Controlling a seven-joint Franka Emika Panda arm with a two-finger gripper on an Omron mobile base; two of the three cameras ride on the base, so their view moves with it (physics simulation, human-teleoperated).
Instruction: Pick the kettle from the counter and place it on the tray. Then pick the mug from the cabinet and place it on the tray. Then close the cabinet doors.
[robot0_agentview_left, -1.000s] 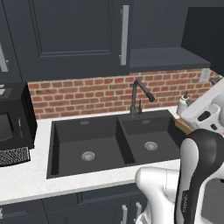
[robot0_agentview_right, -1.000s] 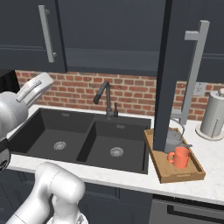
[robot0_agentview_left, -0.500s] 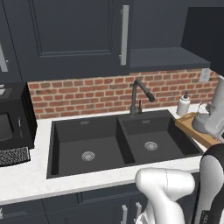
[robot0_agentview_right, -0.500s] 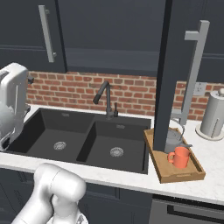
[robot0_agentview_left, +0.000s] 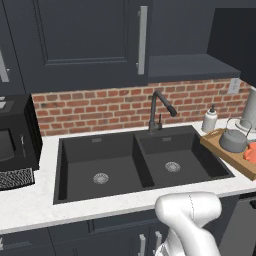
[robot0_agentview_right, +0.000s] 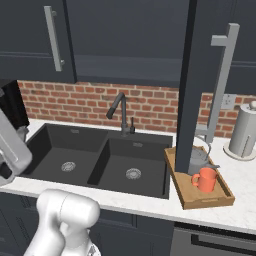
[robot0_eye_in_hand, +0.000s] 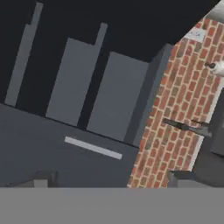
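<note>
With the kettle (robot0_agentview_right: 199, 161) and mug (robot0_agentview_right: 205, 179) on the tray (robot0_agentview_right: 200, 198), the arm has swung away left, its released pincer empty, leaving the cabinet doors (robot0_agentview_right: 196, 85) to close.

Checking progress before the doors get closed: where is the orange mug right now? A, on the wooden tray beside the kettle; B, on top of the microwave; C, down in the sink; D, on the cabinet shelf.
A: the orange mug stands on the tray, just in front of the kettle.
</note>
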